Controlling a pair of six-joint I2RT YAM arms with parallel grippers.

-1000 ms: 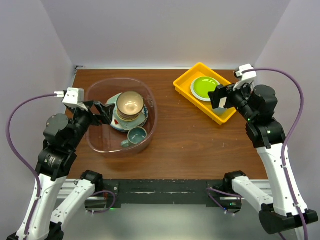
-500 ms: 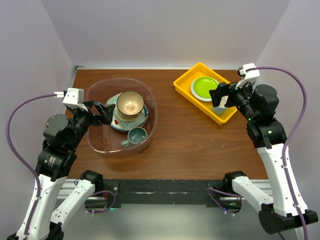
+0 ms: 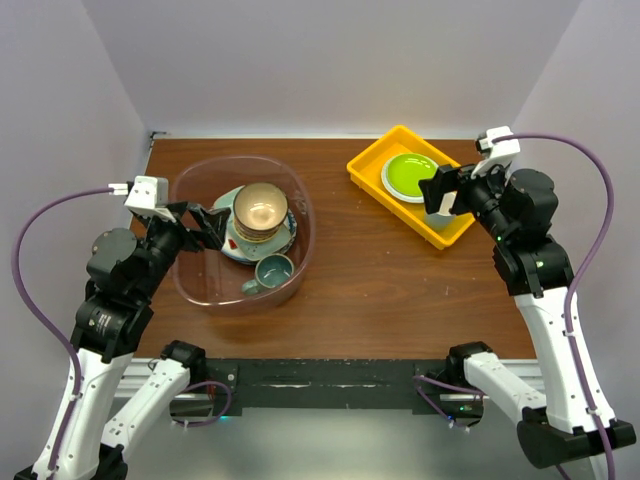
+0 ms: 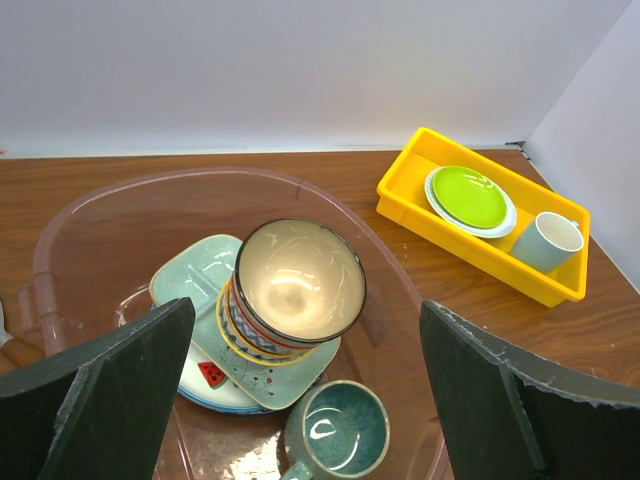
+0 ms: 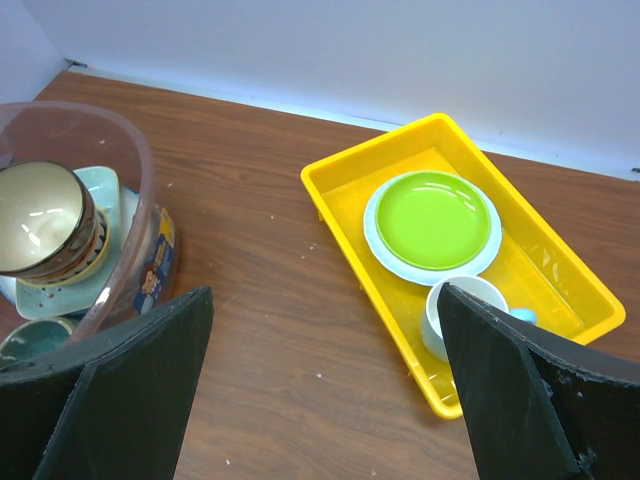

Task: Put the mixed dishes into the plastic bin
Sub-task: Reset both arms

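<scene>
**A:** What do the dishes look like, and where are they?

**B:** Some of the mixed dishes sit inside the plastic bin, a clear, faintly pink rounded tub on the left part of the bench. A stack of bowls stands in the middle. The top bowl is cream inside, with a dark rim and striped bands outside, and a yellow-rimmed one sits under it. They rest on a pale mint squarish dish, which lies on a blue-edged plate. A red watermelon slice is painted on the crockery under the bowls. A teal mug stands upright just beside the stack, on the side nearer the arms.

**A:** Has anything changed in the last second?

**B:** The dishes and the left arm look the same. The right arm has shifted slightly toward the far right. The white cup is still beside the lime-green plate in the yellow tray.

**A:** And the fingers?

**B:** The left fingers are spread wide over the left part of the bin and grip nothing. The right fingers are spread just as wide above the tray, also empty.

**A:** Is there any writing?

**B:** There is a blue-and-yellow sticker on the bin's wall, but its print is too small to read.
</scene>
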